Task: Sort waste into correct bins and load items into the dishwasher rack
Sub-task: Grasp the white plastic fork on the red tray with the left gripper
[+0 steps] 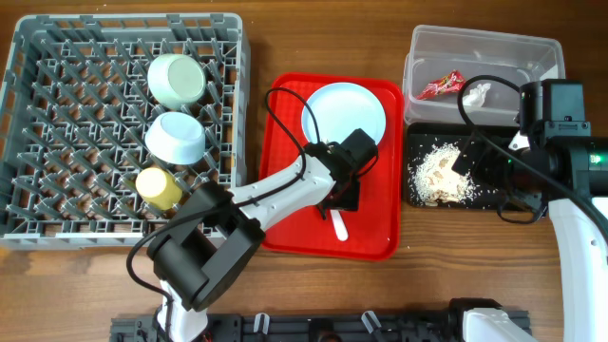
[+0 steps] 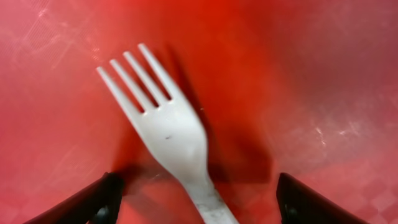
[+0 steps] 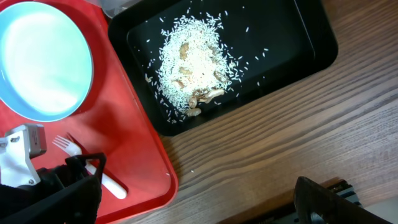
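The white plastic fork (image 2: 177,134) lies flat on the red tray (image 1: 375,218), in the half nearer the robot and just below the round plate (image 1: 344,112), which is also on the tray. Its long axis runs from the plate side toward the tray's near edge, with the tines pointing toward the plate and the handle end toward the near edge. In the left wrist view the tines point up and to the left, and the handle slants down to the bottom edge.

The left end effector (image 2: 200,202) hangs low over the handle with its jaws apart. One of its dark fingers (image 2: 93,202) stands on each side of the handle, with red tray showing in the gaps, so nothing is gripped.

The right end effector (image 1: 467,160) hovers over the black tray (image 3: 292,43) with its jaws spread wide and empty. A heap of rice scraps (image 3: 189,62) lies in that tray, which rests on the wooden tabletop (image 3: 280,143) beside the red tray.

Behind the black tray, the clear tub (image 1: 532,52) holds the red wrapper (image 1: 439,86) and the white paper scrap (image 1: 478,93). On the left, the grey rack (image 1: 57,142) carries a pale green bowl, a light blue bowl and the yellow cup (image 1: 160,188) in a line along its right side.
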`<state>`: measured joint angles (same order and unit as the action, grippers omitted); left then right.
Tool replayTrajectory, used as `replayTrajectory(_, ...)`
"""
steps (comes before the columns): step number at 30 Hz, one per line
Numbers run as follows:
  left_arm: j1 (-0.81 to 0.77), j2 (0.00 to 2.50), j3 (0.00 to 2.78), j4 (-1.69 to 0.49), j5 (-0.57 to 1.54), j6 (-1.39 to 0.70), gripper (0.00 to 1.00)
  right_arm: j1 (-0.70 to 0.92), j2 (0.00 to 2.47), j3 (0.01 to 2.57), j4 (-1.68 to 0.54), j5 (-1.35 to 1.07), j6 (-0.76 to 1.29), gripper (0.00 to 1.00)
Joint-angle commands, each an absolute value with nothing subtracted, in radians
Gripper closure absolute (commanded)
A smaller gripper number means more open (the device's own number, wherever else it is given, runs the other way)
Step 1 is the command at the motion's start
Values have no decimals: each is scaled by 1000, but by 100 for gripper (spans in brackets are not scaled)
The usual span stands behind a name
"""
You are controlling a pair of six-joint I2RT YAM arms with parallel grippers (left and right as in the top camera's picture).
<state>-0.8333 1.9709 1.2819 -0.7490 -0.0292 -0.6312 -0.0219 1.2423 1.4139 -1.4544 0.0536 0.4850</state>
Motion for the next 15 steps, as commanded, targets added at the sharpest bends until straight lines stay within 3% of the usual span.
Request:
replayTrajectory(1, -836, 2006, 1274, -764, -54, -641, 47, -26, 1243, 1419, -1453, 67, 474, 0)
replayTrajectory(7, -836, 2006, 1274, -778, -54, -641, 76, -26, 1243, 1419, -1453, 67, 474, 0)
replayTrajectory(15, -820, 2000, 1275, -809, -54, -641, 91, -26, 1243, 1419, -1453, 67, 474, 0)
